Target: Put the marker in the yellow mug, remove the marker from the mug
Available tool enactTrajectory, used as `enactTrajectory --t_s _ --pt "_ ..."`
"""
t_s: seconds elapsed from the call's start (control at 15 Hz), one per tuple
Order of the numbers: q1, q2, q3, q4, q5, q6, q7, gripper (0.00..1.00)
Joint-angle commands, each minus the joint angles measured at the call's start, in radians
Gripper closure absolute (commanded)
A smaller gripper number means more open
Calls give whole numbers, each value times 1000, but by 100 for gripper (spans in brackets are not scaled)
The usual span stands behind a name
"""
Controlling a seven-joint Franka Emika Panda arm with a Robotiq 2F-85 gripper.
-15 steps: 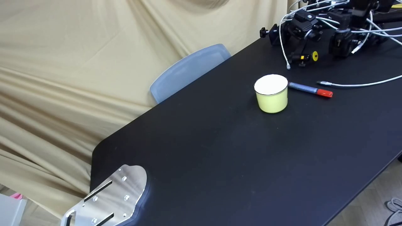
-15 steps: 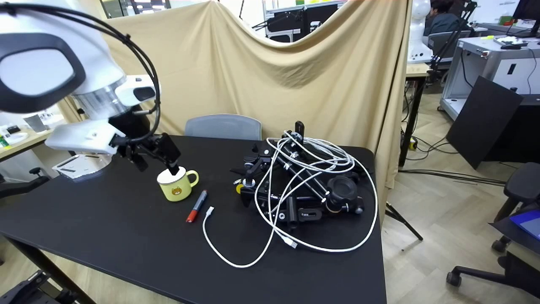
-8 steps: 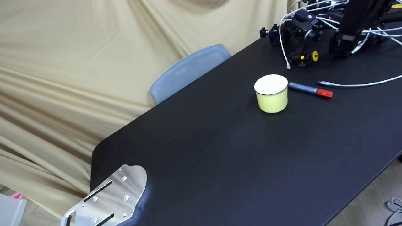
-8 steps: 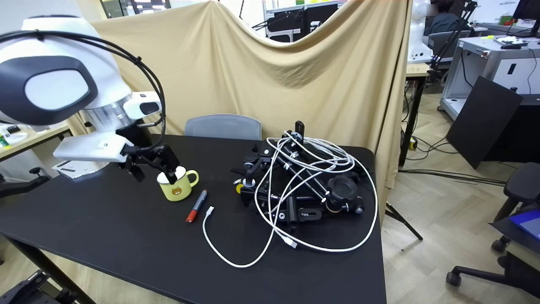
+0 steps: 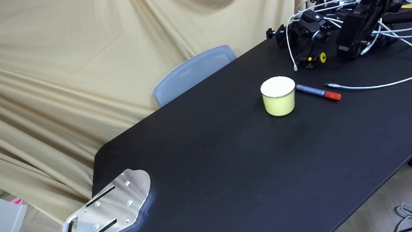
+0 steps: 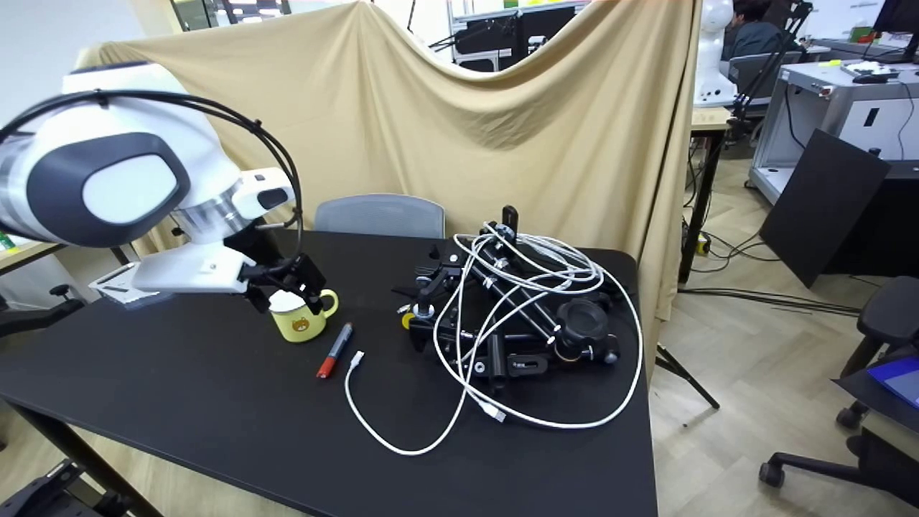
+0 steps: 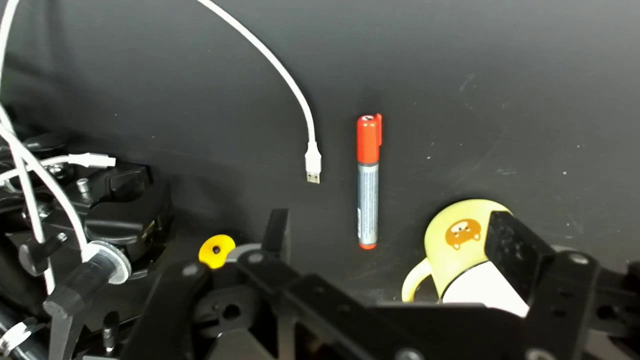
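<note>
In the wrist view we note fine print, too small to read, along the grey barrel of the red-capped marker (image 7: 368, 185), and a brown animal face (image 7: 462, 233) on the upright, dark-rimmed yellow mug (image 7: 457, 257) at lower right. We find the marker mid-frame, flat on the matte black table (image 7: 450, 60); tan cloth (image 6: 502, 143) hangs in folds in both exterior views. The gripper (image 7: 395, 240) hangs above, fingers apart, a smooth white USB-A cable (image 7: 281, 69) curving in at top.
</note>
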Motion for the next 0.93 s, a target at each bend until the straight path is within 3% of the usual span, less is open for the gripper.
enactTrajectory --t_s 0.0,0.33,0.87 --pt "-9 119 4 37 -4 54 -71 0" --pt "-29 264 26 95 4 84 -175 0" --pt "-70 445 104 227 -48 79 -167 0"
